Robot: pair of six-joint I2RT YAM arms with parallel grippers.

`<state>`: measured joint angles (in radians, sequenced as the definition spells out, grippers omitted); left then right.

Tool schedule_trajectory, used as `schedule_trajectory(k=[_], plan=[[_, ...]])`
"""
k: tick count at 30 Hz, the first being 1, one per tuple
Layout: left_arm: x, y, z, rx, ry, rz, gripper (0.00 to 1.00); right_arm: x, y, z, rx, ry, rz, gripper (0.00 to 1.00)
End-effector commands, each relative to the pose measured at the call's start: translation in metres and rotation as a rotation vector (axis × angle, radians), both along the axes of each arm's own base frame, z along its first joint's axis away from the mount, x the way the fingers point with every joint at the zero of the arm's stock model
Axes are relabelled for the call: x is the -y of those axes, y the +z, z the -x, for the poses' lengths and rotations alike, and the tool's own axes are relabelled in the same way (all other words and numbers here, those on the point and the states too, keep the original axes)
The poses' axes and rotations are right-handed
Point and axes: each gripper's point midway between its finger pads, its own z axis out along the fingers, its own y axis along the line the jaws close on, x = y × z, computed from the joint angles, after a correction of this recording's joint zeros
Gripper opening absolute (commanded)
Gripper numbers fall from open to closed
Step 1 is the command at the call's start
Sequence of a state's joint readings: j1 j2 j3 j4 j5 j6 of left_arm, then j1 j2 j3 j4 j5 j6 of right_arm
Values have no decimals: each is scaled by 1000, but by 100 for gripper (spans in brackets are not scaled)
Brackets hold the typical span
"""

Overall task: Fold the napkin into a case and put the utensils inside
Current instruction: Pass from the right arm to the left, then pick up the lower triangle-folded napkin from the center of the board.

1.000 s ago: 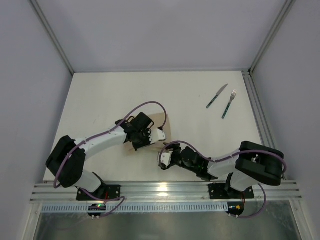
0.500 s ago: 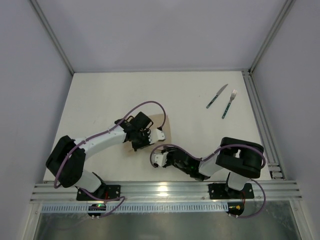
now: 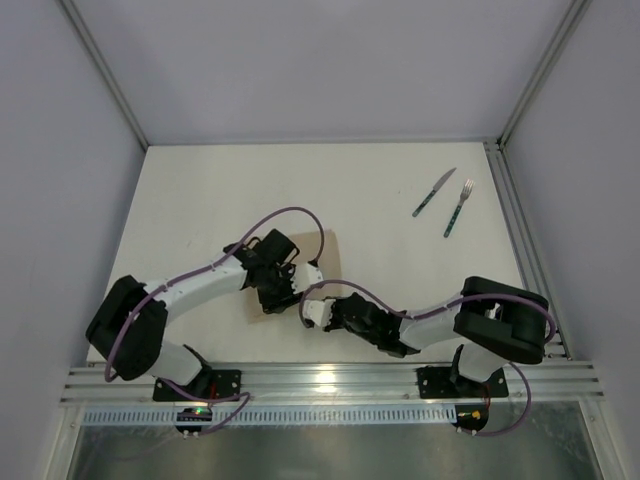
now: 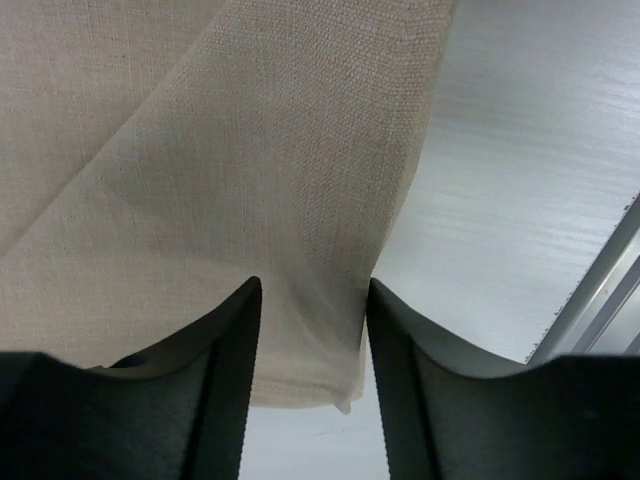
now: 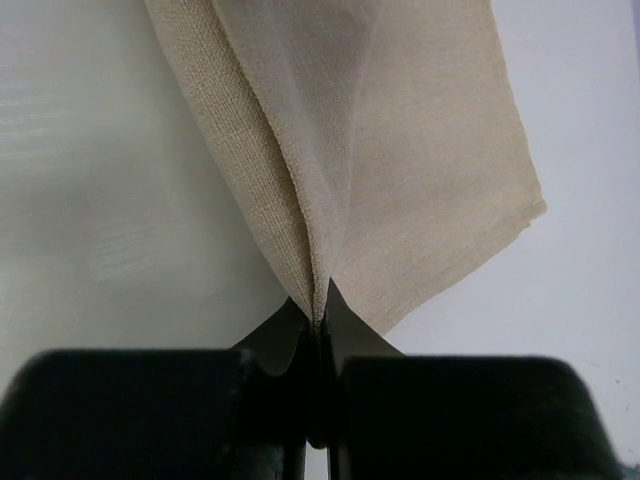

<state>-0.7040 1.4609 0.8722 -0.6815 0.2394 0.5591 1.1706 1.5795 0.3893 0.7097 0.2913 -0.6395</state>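
Two end effectors meet at the folded napkin (image 3: 300,262) near the bench's (image 3: 200,200) front edge. Left end effector (image 4: 308,300) — shifted nearer since earlier, fingers parted astride coarse beige weave. Right end effector (image 5: 318,300) — advanced leftward, pinching a fold. Knife (image 3: 434,192) and fork (image 3: 459,207) lie far right.

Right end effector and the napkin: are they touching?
Touching. In the right wrist view the right end effector has its fingers closed together on a pinched fold of the napkin, with the cloth running straight into the seam between them.
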Motion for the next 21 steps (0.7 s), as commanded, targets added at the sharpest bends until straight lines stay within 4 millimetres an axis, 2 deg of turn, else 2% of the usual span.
schedule_trajectory(k=[1,6,9,11,12,16,17,20,21], plan=[[2,14,8,9,6,74,50,-11,0,12,-116,24,-5,4],[-3,33,10,21,21,153,60,-20,-8,23,-225,60,32,4],[-18,47,6,47,60,186,65,-20,-7,25,-309,67,9,4],[-26,54,3,78,86,208,66,-23,0,18,-344,48,-19,4],[-29,53,3,87,91,217,66,-29,3,22,-393,75,-33,4],[-33,59,-5,161,127,263,68,-31,2,17,-500,69,-56,4],[-32,59,-5,167,128,273,69,-29,3,10,-523,52,-72,4],[-29,58,-4,180,93,299,80,-30,1,8,-617,43,-114,4],[-25,58,-1,174,73,321,99,-29,2,4,-630,31,-133,4]])
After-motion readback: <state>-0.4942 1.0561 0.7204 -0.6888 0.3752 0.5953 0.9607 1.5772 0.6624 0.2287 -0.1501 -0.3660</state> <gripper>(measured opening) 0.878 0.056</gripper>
